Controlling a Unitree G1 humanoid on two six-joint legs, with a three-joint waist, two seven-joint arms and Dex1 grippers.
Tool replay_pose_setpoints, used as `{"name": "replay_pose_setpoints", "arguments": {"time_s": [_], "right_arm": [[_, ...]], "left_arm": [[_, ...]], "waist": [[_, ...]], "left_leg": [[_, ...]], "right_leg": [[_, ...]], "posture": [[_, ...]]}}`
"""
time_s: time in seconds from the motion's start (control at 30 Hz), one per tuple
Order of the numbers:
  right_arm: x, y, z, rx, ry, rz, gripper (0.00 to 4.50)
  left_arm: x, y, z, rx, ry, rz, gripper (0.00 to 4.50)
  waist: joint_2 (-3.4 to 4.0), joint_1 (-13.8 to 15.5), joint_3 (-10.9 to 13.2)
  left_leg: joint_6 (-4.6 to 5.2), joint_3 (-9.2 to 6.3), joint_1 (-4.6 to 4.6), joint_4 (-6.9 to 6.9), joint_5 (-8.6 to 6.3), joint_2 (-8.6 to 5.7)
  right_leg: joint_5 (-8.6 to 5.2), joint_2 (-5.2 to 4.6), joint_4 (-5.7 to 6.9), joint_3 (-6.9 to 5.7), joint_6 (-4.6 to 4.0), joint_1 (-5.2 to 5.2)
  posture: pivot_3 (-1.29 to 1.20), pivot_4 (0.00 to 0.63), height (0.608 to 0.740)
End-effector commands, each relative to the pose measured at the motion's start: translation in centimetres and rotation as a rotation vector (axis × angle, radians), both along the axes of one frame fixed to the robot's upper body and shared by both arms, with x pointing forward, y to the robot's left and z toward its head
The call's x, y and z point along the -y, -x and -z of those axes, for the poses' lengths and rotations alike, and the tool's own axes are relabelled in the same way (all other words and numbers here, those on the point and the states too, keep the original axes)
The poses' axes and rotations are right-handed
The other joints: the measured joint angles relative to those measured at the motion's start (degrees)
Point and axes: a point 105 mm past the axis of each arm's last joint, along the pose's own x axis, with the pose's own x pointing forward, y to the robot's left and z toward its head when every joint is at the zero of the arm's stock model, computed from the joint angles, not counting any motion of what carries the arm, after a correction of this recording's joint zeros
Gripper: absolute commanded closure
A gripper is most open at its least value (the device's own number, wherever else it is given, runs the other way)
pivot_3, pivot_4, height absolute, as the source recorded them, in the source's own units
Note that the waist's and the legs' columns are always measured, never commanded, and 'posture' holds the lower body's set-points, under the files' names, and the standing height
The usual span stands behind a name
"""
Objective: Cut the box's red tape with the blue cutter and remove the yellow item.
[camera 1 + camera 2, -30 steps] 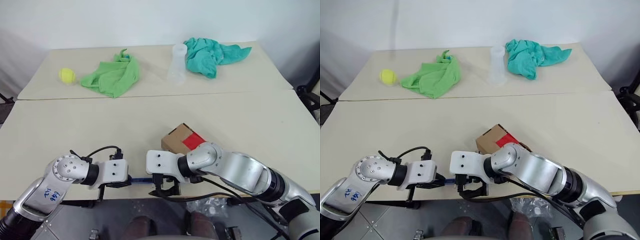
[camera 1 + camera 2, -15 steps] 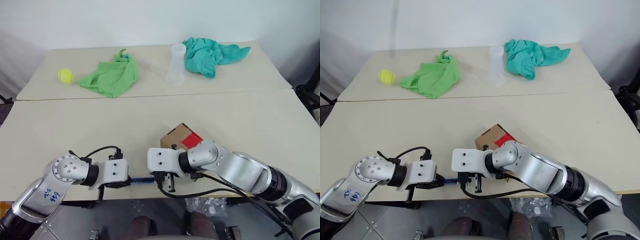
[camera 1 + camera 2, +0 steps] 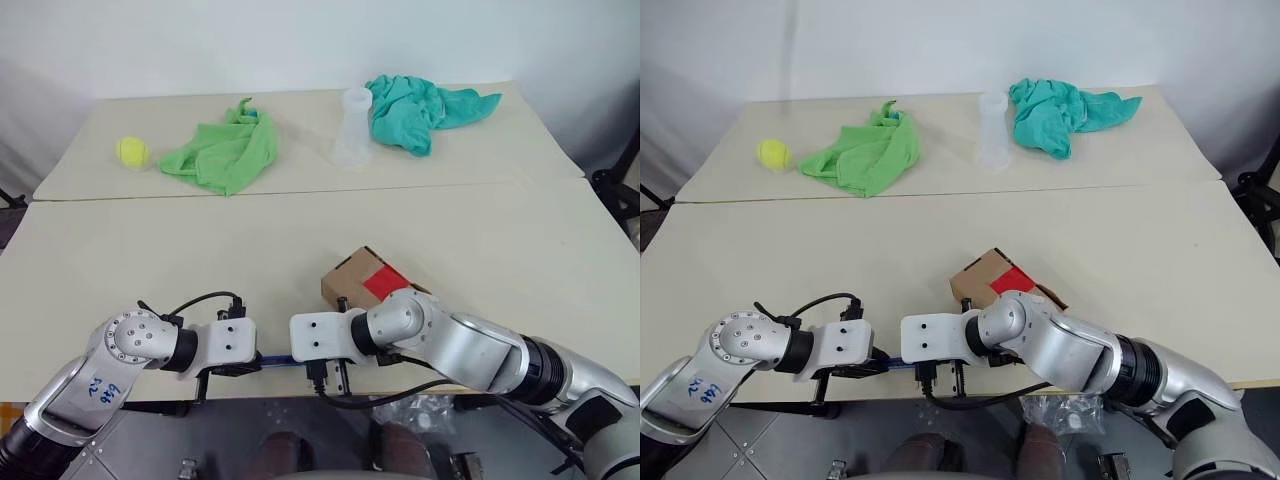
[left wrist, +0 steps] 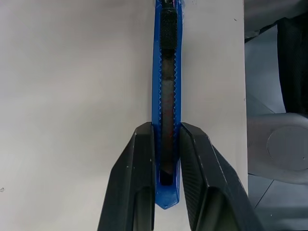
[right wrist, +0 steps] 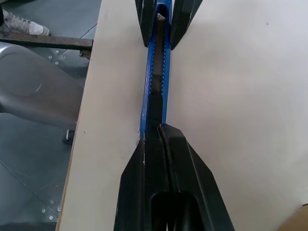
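I hold the blue cutter [image 4: 166, 91] pinched in the left gripper [image 4: 167, 159]; the right gripper [image 5: 161, 144], jaws pressed together, meets its far end (slider side). The red tape [image 3: 387, 281] on the box [image 3: 350, 277] is uncut.

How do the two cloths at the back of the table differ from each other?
The green cloth is a bright lime colour, while the teal cloth is bluish green. The green cloth lies further to the left, close to the tennis ball; the teal cloth lies to the right, right beside the clear plastic cup. Both are crumpled in loose heaps on the far table, well away from the box.
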Motion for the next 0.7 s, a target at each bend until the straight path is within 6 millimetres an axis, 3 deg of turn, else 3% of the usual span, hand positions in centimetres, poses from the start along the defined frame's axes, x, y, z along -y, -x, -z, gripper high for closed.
{"name": "replay_pose_setpoints", "arguments": {"time_s": [0.03,0.3,0.7], "right_arm": [[-0.8,0.4,0.0,0.029,0.0,-0.063,4.47],[-1.5,0.1,1.3,0.008,-0.003,-0.066,4.47],[-2.8,-0.2,1.3,0.005,-0.037,-0.074,4.47]], "left_arm": [[-0.7,1.7,3.9,-0.176,-0.055,-0.051,4.06],[-0.7,1.6,3.8,-0.174,-0.054,-0.053,4.06],[-0.5,1.3,3.8,-0.167,-0.052,-0.057,4.06]], "waist": [[0.0,0.0,0.0],[0.01,-0.1,0.0],[0.06,-0.1,-0.1]], "left_leg": [[0.0,0.0,0.0,0.0,0.0,0.0],[0.0,0.0,0.01,0.0,0.0,0.0],[-0.03,-0.01,0.02,0.0,0.01,0.02]], "right_leg": [[0.0,0.0,0.0,0.0,0.0,0.0],[0.0,0.0,0.0,0.0,-0.01,-0.01],[-0.01,-0.02,0.0,0.0,-0.02,-0.01]], "posture": [[0.0,0.15,0.74],[0.0,0.15,0.74],[0.0,0.15,0.74]]}}
